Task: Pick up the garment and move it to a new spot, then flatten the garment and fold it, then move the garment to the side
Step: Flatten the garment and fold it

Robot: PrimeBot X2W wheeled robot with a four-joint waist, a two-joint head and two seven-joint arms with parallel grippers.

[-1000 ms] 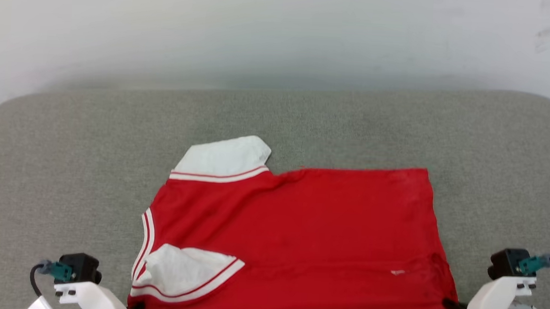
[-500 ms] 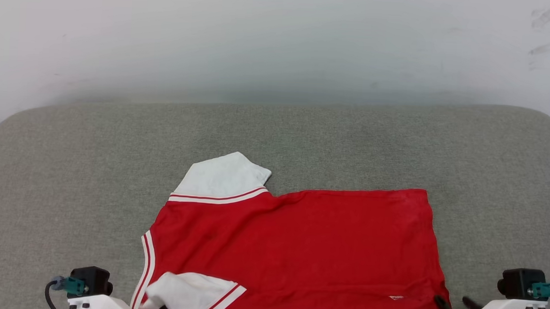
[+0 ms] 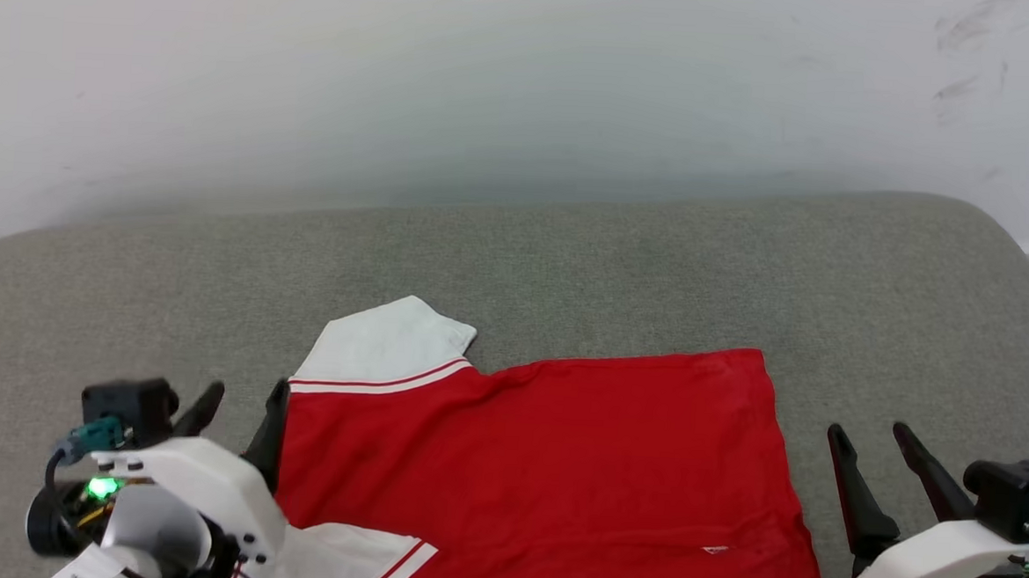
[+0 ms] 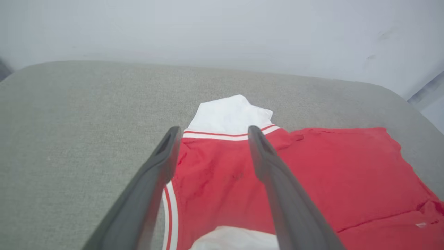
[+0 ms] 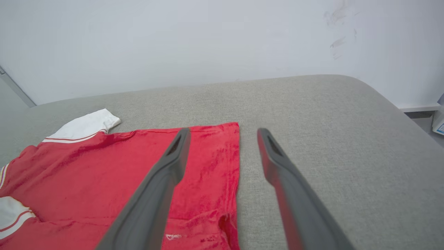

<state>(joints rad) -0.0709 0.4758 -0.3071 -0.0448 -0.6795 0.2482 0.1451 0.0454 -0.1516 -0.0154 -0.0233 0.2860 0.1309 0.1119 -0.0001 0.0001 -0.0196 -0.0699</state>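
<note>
The garment (image 3: 540,467), a red T-shirt with white sleeves and striped trim, lies spread flat on the grey cushioned surface (image 3: 568,265), plain red side up. One white sleeve (image 3: 384,348) points away from me; the other is at the near edge. My left gripper (image 3: 239,411) stands open, lifted over the collar-side edge, with nothing between its fingers (image 4: 163,163). My right gripper (image 3: 868,431) is open too, raised just beside the hem edge, and holds nothing. In the right wrist view the garment (image 5: 114,173) spreads left of the gripper (image 5: 223,133).
A pale wall (image 3: 490,85) rises directly behind the cushion. The cushion's rounded corner (image 3: 1002,235) is at the far right, with floor beyond it. Bare grey fabric stretches behind and to both sides of the shirt.
Both grippers went from shut on the shirt's near corners to open and lifted clear. The shirt now lies released. The camera view has shifted.
</note>
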